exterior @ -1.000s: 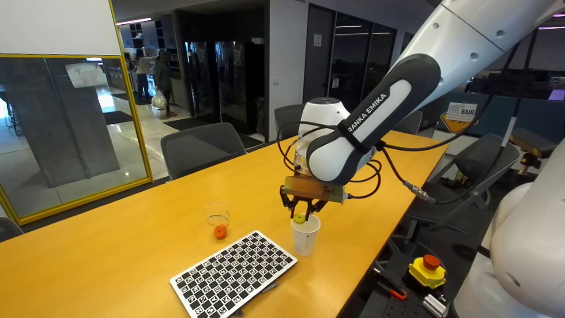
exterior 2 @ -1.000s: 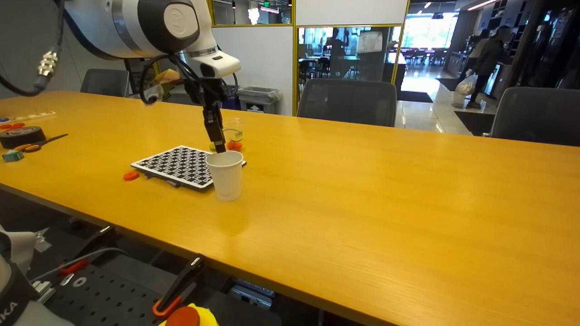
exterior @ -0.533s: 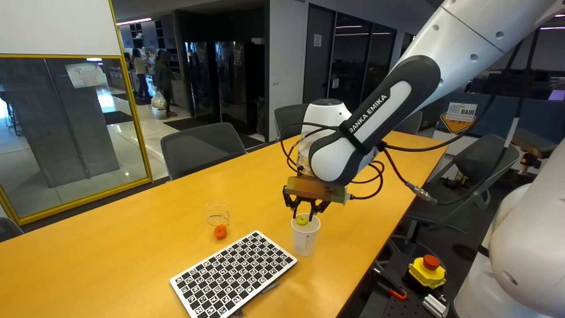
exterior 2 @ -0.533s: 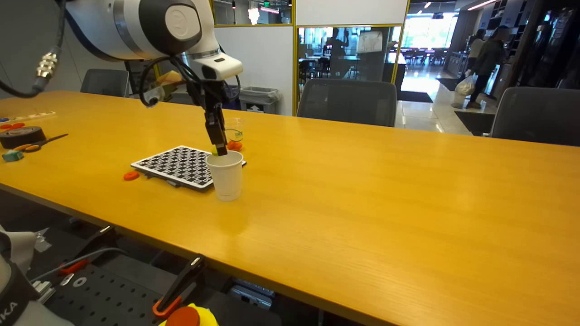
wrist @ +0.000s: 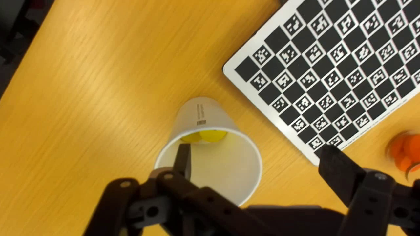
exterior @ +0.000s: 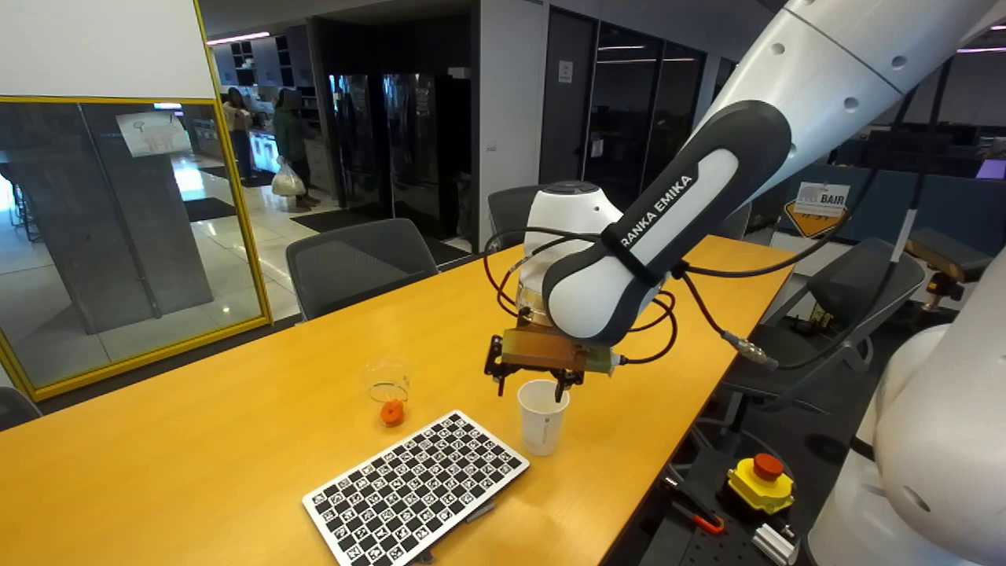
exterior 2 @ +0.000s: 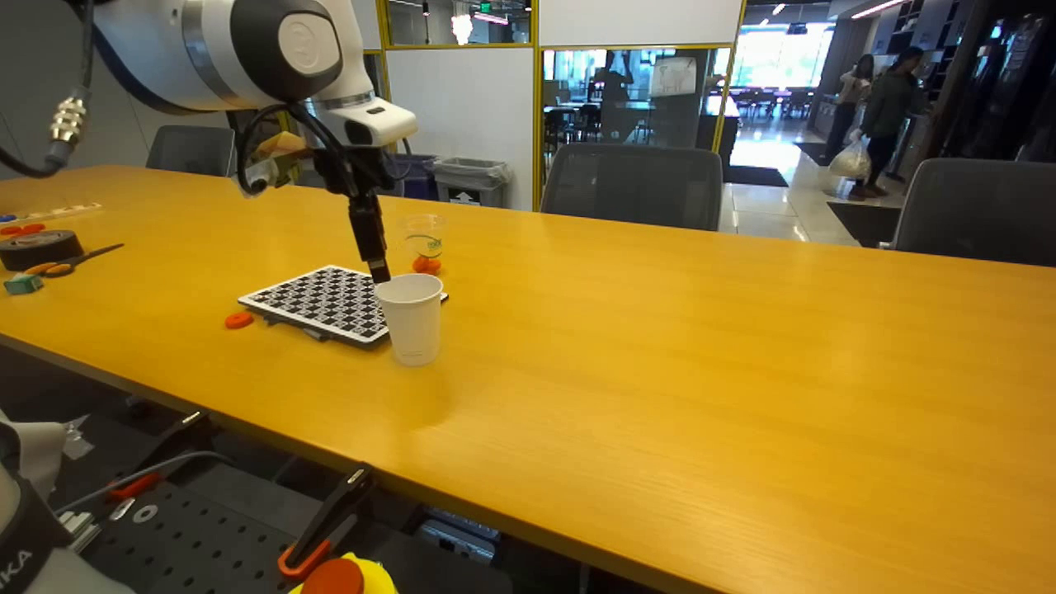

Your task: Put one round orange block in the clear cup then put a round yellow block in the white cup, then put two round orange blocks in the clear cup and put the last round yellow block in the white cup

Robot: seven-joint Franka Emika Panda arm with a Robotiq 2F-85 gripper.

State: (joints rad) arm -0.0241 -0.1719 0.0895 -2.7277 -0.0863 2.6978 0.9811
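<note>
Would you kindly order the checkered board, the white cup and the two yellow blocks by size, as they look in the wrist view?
1. Checkered board, cut off by the frame
2. White cup
3. Right yellow block, left yellow block: both partly hidden, so unranked

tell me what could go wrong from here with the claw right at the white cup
The claw is open, one finger at the mouth of the white cup, the other outside: closing or shifting sideways might snag the rim and tip it. Tipping could spill the two yellow blocks inside. The see-through clear cup could be misjudged and bumped, perhaps scattering its orange blocks.
</note>
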